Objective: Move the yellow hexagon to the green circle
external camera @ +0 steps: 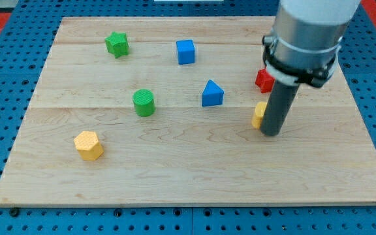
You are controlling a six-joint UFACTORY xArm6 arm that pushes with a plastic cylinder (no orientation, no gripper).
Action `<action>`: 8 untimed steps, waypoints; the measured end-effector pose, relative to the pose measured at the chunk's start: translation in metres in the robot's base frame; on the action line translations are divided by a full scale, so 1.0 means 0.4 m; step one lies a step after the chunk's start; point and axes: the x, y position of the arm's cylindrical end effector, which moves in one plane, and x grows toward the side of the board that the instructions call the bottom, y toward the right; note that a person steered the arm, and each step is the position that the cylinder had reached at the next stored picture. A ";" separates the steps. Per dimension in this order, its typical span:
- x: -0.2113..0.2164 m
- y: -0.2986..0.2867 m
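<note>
Resting tip (272, 134) by yellow block (259, 115) | far from yellow hexagon (88, 145) | no hand, rod only

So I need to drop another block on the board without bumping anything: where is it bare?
Bare: the strip along the view's bottom, right of the yellow hexagon, below my tip. Crowded: around my tip, by the red block, yellow block and blue triangle.

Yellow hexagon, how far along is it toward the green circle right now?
Done: nothing visible; the yellow hexagon sits apart from the green circle, toward the view's bottom left of it. In hand: my tip is far off at the view's right, beside another yellow block. Left: reaching the hexagon and pushing it up-right to the circle.
</note>
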 end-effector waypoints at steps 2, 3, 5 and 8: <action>0.075 -0.159; 0.135 -0.500; 0.282 -0.682; 0.129 -0.573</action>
